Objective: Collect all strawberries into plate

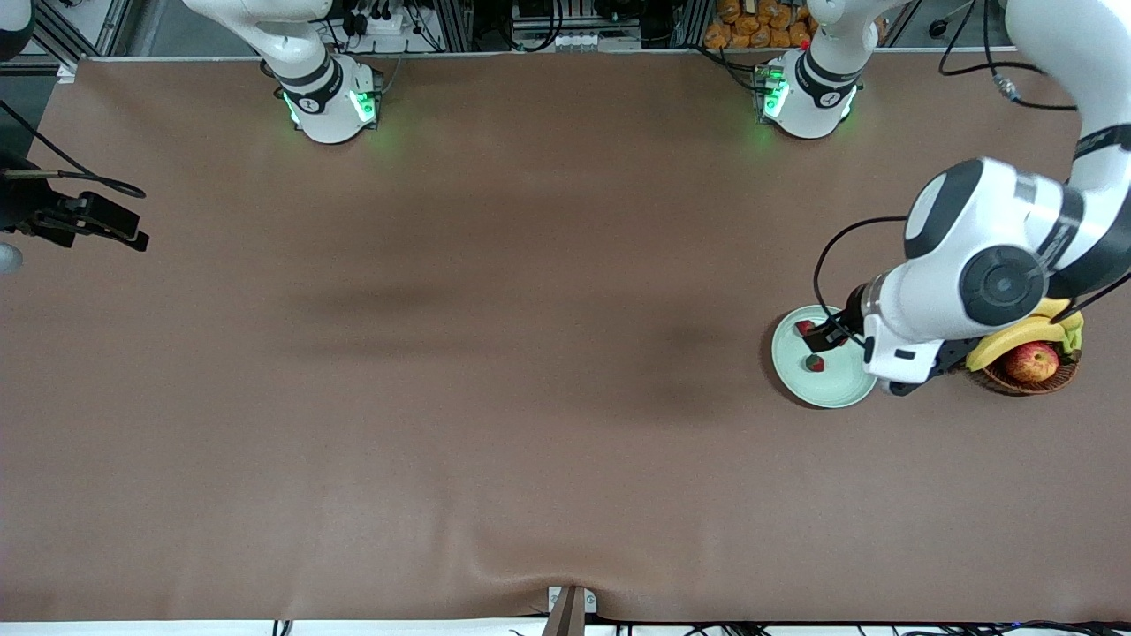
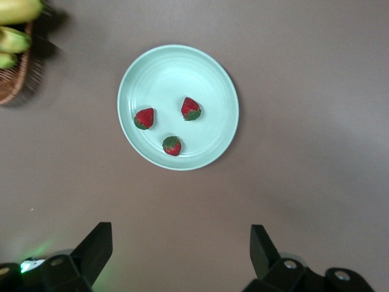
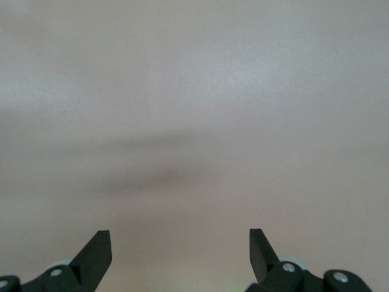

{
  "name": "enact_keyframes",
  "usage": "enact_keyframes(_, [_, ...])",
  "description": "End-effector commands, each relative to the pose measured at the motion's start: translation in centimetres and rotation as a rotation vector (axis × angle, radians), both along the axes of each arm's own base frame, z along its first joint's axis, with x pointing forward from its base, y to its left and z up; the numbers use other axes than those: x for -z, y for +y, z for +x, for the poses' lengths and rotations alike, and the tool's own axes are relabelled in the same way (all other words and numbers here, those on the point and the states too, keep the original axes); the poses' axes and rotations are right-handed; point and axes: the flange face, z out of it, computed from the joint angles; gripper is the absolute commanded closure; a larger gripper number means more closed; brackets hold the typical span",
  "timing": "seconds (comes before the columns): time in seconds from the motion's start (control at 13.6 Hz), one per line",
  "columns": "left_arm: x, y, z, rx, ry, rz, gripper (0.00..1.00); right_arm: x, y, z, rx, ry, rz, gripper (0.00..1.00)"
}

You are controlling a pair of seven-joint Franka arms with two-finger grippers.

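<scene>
Mint-green, the plate (image 2: pixel 178 107) sits near the left arm's end of the bench beside the wicker basket (image 1: pixel 1029 375), and all three strawberries (image 2: pixel 172 145) lie in it, so the collecting looks done. Above the plate hangs the left pincer (image 2: pixel 181 252), spread apart and empty. At the bench's opposite end the right pincer (image 3: pixel 180 255) waits over bare surface, also spread.

Only the basket (image 1: pixel 1029 375) crowds the plate (image 1: pixel 835 389); elsewhere open table (image 1: pixel 495 353).
</scene>
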Motion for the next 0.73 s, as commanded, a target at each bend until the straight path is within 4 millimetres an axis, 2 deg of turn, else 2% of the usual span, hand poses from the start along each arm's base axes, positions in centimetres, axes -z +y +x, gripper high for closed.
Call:
enact_keyframes(0.0, [-5.7,-0.8,-0.8,0.009,-0.031,-0.014,0.00,-0.8,-0.1,-0.2,0.008,-0.001,0.000,0.00])
enact_keyframes(0.15, [-8.9,-1.3,-2.0,0.018,-0.088,0.014,0.00,-1.0,-0.6,-0.5,0.006,0.008,-0.003,0.00])
enact_keyframes(0.29, [-13.2,-2.1,-4.1,0.026,-0.163,0.053,0.00,-1.3,-1.3,-0.9,0.018,0.018,-0.002,0.00])
enact_keyframes(0.37, [-14.0,-2.5,-4.7,0.038,-0.172,0.062,0.00,-1.6,-1.4,-1.1,0.020,0.018,-0.003,0.00])
enact_keyframes(0.66, [-15.2,-3.3,-5.5,0.058,-0.181,0.033,0.00,-2.6,-2.5,-1.6,-0.015,0.023,-0.021,0.00])
